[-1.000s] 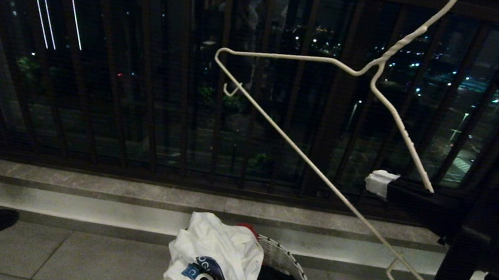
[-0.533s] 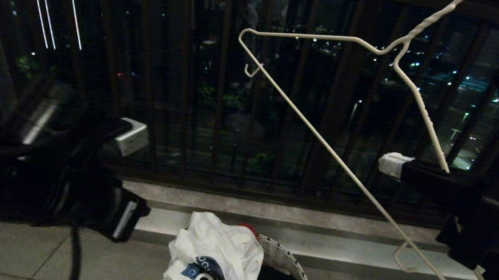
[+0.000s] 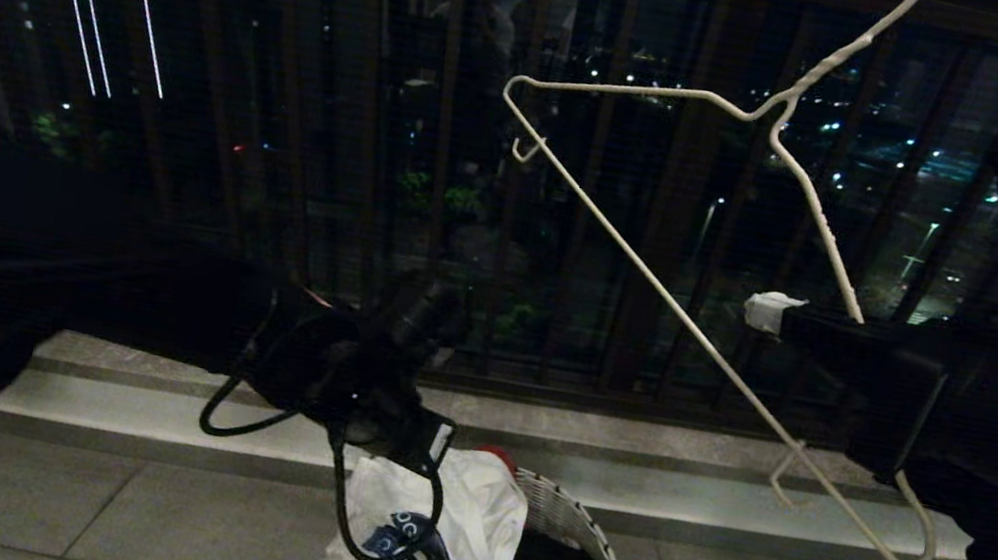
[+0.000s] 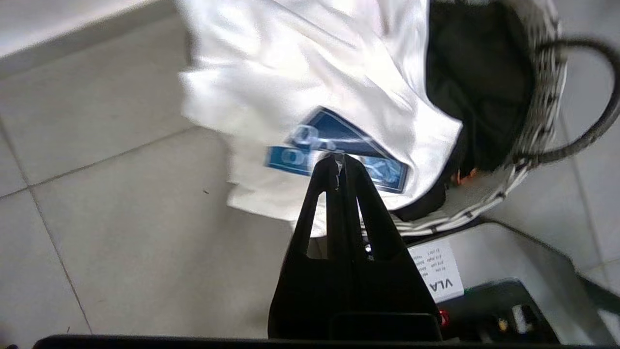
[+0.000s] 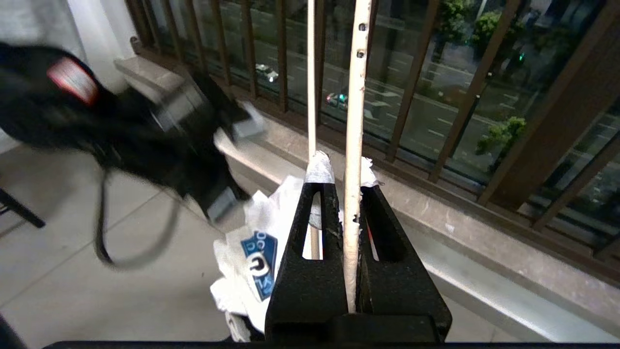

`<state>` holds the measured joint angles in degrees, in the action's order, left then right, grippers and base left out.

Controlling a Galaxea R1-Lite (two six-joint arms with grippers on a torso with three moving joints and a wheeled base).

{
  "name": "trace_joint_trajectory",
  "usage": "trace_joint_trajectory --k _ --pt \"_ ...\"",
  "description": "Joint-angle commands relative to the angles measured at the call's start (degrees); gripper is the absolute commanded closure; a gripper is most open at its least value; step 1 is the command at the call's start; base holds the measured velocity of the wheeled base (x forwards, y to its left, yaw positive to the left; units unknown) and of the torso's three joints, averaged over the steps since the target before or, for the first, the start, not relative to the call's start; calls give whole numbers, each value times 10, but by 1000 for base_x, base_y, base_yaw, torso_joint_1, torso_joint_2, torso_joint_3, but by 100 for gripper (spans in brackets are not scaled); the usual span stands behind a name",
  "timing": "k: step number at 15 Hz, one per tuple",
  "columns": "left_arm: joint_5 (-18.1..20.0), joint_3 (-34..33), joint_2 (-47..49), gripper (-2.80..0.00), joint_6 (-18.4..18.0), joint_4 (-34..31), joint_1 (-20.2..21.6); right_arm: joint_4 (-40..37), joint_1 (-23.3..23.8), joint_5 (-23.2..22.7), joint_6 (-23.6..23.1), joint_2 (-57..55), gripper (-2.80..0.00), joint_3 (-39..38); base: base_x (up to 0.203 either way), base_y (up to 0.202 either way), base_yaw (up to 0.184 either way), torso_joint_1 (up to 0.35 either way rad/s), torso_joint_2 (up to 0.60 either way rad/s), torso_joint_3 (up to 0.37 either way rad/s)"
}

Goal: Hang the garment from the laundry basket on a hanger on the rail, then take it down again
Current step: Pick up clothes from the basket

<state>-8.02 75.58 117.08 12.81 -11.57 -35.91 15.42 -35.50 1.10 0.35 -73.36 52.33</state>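
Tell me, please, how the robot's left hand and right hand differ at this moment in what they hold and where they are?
The right hand is shut on the white wire hanger, while the left hand is shut on nothing. The right hand is raised in front of the balcony railing; the left hand is low, above the white T-shirt draped over the laundry basket. Both are black, with fingers closed.
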Motion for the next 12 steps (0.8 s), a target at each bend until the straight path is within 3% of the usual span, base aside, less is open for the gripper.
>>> trace_joint_trajectory --k 1,12 --pt "-1 13 43 0 1 0 -8 11 4 0 -1 -20 0 -3 0 0 0 0 0 0" --pt "-1 9 24 0 -2 1 -9 11 12 0 -2 -21 0 -4 0 0 0 0 0 0"
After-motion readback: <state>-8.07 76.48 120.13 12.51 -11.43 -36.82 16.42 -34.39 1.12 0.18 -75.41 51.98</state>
